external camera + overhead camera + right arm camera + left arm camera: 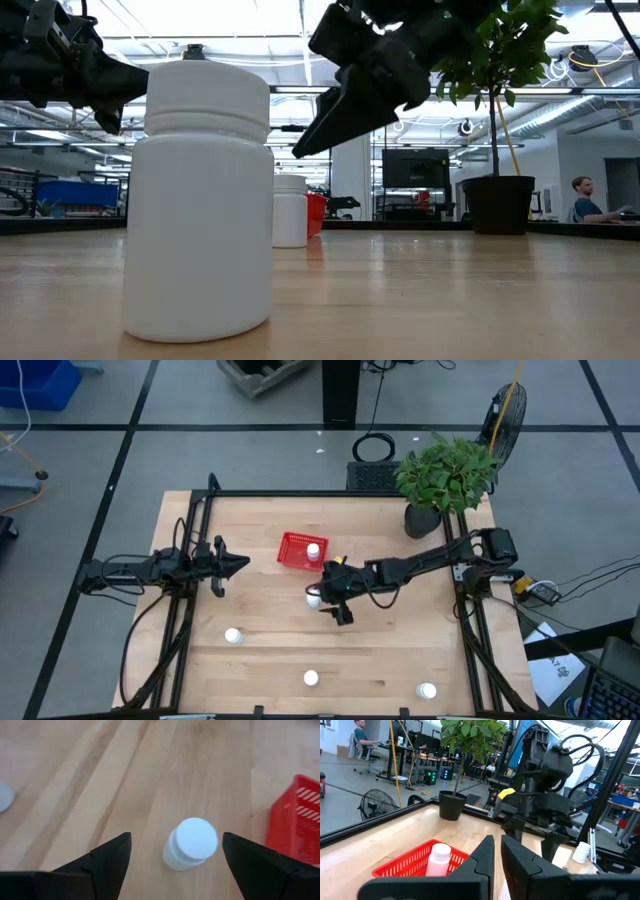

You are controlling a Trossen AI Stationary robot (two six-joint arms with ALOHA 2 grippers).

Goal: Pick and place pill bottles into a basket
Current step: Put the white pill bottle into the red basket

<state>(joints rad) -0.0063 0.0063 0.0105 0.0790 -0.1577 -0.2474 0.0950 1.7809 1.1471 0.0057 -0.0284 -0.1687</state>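
While the left gripper [240,564] is waiting at centre-left with fingers nearly closed, the basket [298,550] is sitting mid-frame holding one bottle [314,549], and the right gripper [322,600] is hovering, fingers wide, over another bottle [313,599] on the counter [400,650].

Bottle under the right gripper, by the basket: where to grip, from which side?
Take the pill bottle from straight above, fingers on opposite sides of its body just under the round cap. It stands upright, clear of the basket, and the right gripper hangs open over it, fingers either side, probably needing only a straight descent.
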